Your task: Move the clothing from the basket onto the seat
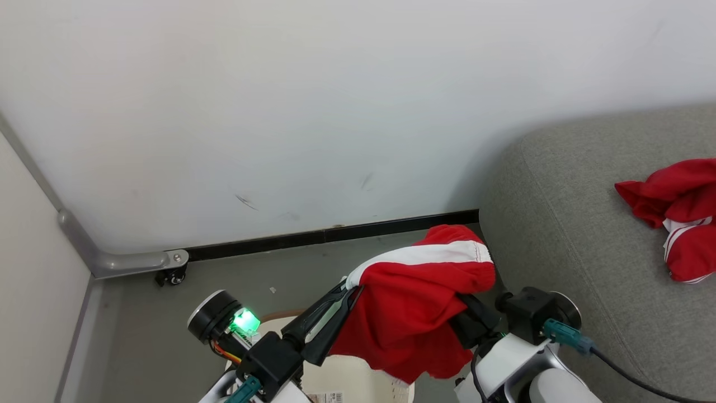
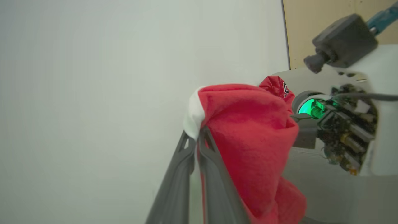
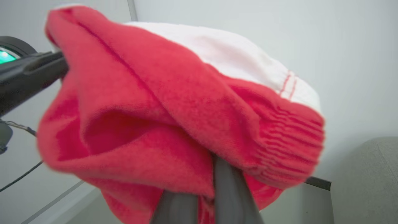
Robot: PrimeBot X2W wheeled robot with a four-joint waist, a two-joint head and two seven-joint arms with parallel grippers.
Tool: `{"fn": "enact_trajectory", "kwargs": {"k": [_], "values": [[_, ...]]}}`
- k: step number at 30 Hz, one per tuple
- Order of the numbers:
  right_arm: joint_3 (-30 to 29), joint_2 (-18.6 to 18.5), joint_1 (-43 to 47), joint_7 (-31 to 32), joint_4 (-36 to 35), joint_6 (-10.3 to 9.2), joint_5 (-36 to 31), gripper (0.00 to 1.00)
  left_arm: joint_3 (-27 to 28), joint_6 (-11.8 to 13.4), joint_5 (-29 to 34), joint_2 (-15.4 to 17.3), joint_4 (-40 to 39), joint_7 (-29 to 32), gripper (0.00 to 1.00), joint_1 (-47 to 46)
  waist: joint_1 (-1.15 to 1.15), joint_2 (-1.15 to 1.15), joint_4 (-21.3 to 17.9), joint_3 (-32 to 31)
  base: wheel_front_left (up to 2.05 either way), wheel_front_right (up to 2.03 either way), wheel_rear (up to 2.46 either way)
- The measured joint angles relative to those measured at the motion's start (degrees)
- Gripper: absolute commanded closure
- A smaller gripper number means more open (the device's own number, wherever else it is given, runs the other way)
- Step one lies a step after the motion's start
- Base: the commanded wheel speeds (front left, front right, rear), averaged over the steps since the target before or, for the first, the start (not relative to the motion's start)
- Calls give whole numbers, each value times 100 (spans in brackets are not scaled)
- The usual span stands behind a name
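While left claw [image 1: 351, 288] and right claw [image 1: 467, 308] clamp it, fleecy red clothing [image 1: 408, 319] sags.

Looks like a bare test room staged as a home corner: plain, scuffed white wall [image 1: 335, 112], black skirting [image 1: 335, 234], grey floor [image 1: 235, 280], partition [image 1: 39, 291] on a caster [image 1: 172, 276], grey seat [image 1: 576, 224] with red clothing [image 1: 679, 210], laundry basket [image 1: 358, 380].

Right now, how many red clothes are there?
2: a red white-banded garment held by left pincer and right pincer; a red white-striped garment on the grey fabric seat. More may hide.
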Motion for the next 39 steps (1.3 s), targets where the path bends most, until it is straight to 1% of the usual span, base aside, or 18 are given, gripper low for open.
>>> {"fn": "enact_trajectory", "kwargs": {"k": [4,16,31,33,34,39], "values": [[4,11,-16,0,-108,0,215,100,21,42,14,3,137,0,100,2,0,0,-25,7,0,0,0],[148,20,-199,0,-436,0,594,100,40,42,57,-9,458,0,100,3,0,0,-44,38,0,0,0],[162,21,-258,0,-631,0,853,100,-116,35,102,-33,798,0,100,125,0,0,-23,40,0,0,0],[160,21,-259,0,-638,0,891,100,-121,34,102,-45,808,0,35,125,0,0,-22,38,0,0,0],[159,21,-259,0,-639,0,891,100,-121,34,102,-51,809,0,0,125,0,0,-22,38,0,0,0],[151,21,-259,0,-641,0,890,100,-120,34,101,-51,837,0,0,132,0,0,-24,34,0,0,0]]}}
